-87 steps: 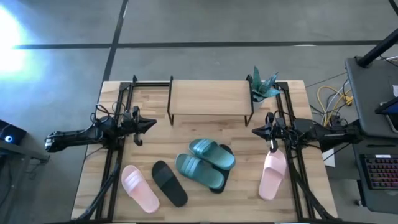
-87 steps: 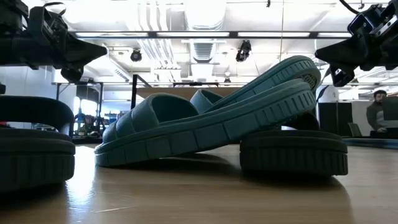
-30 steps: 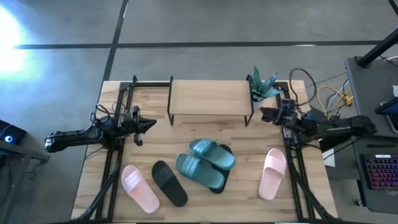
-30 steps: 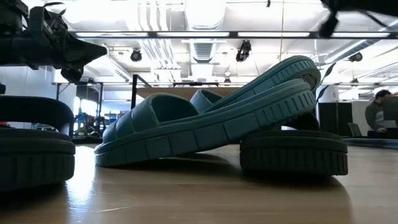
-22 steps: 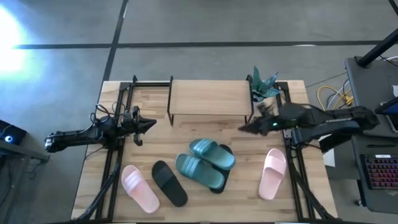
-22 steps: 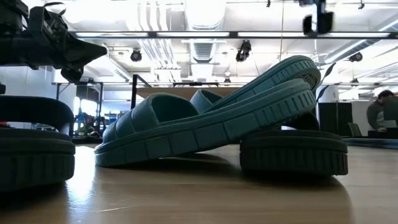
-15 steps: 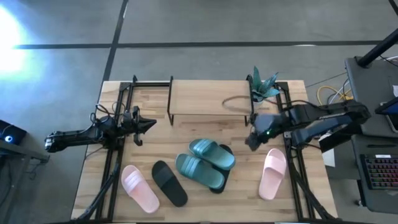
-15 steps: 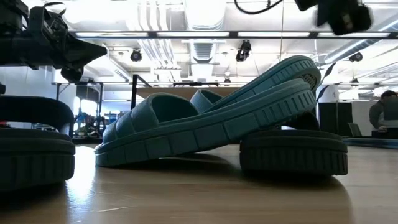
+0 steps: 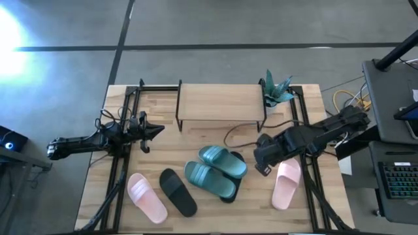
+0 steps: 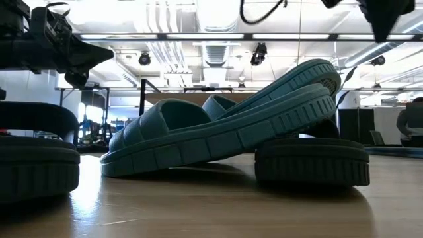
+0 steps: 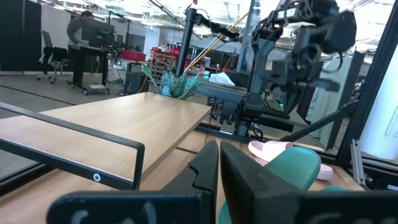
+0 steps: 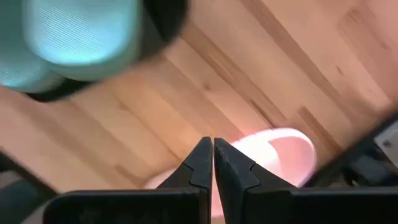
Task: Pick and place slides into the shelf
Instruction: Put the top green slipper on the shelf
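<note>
the right claw [image 9: 262,164] hangs pinched shut and empty over the pink slide [image 9: 285,183]. unless it opens, it could shove the slide off the bench [image 9: 215,137]. the left claw [image 9: 157,130] waits shut, empty.

"What sort of place is this?"

"A robotics lab in an open industrial hall: bare ceiling ducts [image 10: 215,49] and track lights [image 10: 258,53], polished concrete floor [image 9: 228,26]."

"Anything else?"

"Desks, a person [image 11: 79,28] at a workstation, a keyboard [image 9: 397,181] beside the wooden table [image 9: 215,147]."

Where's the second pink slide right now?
In the high view, the pink slide lies near the table's right edge, just right of the teal pair, with the shut right gripper beside its toe end.
</note>
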`<control>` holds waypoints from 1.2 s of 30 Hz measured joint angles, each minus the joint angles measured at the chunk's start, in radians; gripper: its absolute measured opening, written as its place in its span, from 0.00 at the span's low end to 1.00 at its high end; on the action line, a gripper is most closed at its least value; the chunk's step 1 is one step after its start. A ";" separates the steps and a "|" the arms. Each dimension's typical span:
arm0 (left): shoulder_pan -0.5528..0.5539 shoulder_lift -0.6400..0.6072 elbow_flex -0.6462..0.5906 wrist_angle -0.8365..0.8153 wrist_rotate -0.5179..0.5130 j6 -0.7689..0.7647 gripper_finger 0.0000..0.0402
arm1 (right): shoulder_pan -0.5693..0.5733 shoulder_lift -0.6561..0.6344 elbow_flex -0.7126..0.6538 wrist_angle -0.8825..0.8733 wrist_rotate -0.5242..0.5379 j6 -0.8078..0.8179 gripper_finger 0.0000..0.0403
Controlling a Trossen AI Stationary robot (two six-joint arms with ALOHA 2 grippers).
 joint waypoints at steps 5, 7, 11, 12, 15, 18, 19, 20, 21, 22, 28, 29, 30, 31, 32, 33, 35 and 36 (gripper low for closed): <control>-0.001 0.000 0.000 0.000 0.000 0.000 0.01 | 0.003 0.054 -0.002 0.008 -0.057 0.012 0.02; -0.001 0.000 0.000 0.000 0.000 0.000 0.01 | 0.003 0.064 0.013 0.091 -0.068 -0.007 0.02; -0.001 0.000 0.000 0.000 0.000 0.000 0.01 | -0.004 0.067 0.036 0.356 -0.035 -0.094 0.02; -0.001 0.000 0.000 0.000 0.000 0.000 0.01 | -0.010 0.067 0.037 0.414 -0.010 -0.104 0.02; 0.000 0.000 0.000 0.000 0.000 0.000 0.01 | -0.037 0.067 0.036 0.547 0.054 -0.103 0.02; 0.000 0.000 0.000 0.000 0.000 0.000 0.01 | -0.088 0.077 0.034 0.635 0.056 -0.045 0.02; 0.000 0.000 0.000 0.000 0.000 0.000 0.01 | -0.106 0.083 0.031 0.663 0.058 -0.024 0.03; 0.000 0.000 0.000 0.000 0.000 0.000 0.01 | -0.122 0.090 0.028 0.687 0.061 -0.011 0.04; 0.000 0.000 0.000 0.000 0.000 0.000 0.01 | -0.139 0.100 0.026 0.712 0.061 -0.008 0.05; 0.000 0.000 0.000 0.000 0.000 0.000 0.01 | -0.154 0.110 0.026 0.738 0.060 -0.007 0.07; 0.000 0.001 0.000 0.001 0.000 0.000 0.01 | -0.190 0.212 0.025 0.799 0.004 0.081 0.24; 0.000 0.002 0.000 0.000 0.000 0.000 0.01 | -0.190 0.232 0.025 0.810 0.000 0.105 0.26; 0.000 0.001 0.000 -0.001 0.000 0.000 0.01 | -0.189 0.252 0.025 0.820 0.000 0.134 0.29; 0.000 0.000 0.000 0.000 0.000 0.000 0.01 | -0.186 0.270 0.025 0.827 0.000 0.162 0.31; 0.000 0.001 0.000 0.001 0.000 0.000 0.01 | -0.181 0.288 0.025 0.830 0.004 0.191 0.34; 0.000 0.002 0.000 -0.001 0.000 0.000 0.01 | -0.177 0.305 0.025 0.835 0.017 0.225 0.36; 0.000 0.002 0.000 0.000 0.000 0.000 0.01 | -0.171 0.332 0.025 0.831 0.050 0.297 0.40; 0.000 0.002 0.000 0.000 0.000 0.000 0.01 | -0.170 0.342 0.025 0.827 0.067 0.340 0.41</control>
